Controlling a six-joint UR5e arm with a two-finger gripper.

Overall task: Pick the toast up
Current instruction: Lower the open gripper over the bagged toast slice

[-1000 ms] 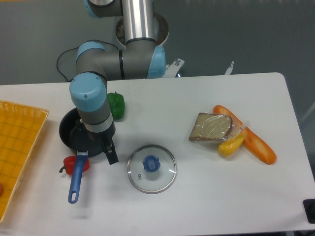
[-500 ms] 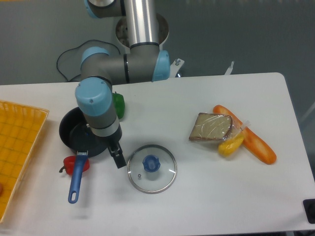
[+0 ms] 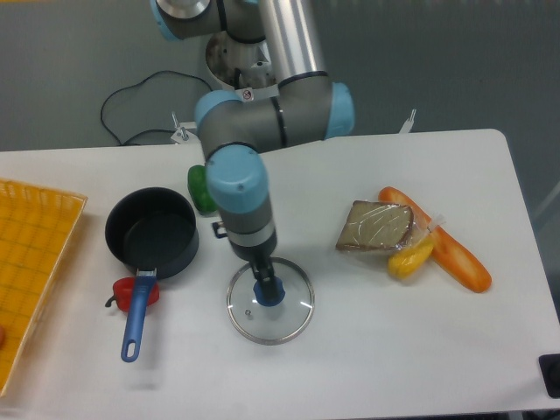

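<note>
Jaws: state cannot be told, seen end-on; gripper [image 3: 267, 287] hangs over the glass lid [image 3: 270, 300], holding nothing visible. Toast [image 3: 376, 227]: untouched on the table [image 3: 367, 350], well right of the gripper, touching the baguette [image 3: 437, 241]. Approach and grasp both remain.

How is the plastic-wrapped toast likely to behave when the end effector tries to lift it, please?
The toast looks thin and flat, so it is probably light. Its shiny plastic wrap may be slippery and could crinkle or slide under a pinch. It leans against the yellow item and the baguette, so lifting it might nudge them.
</note>
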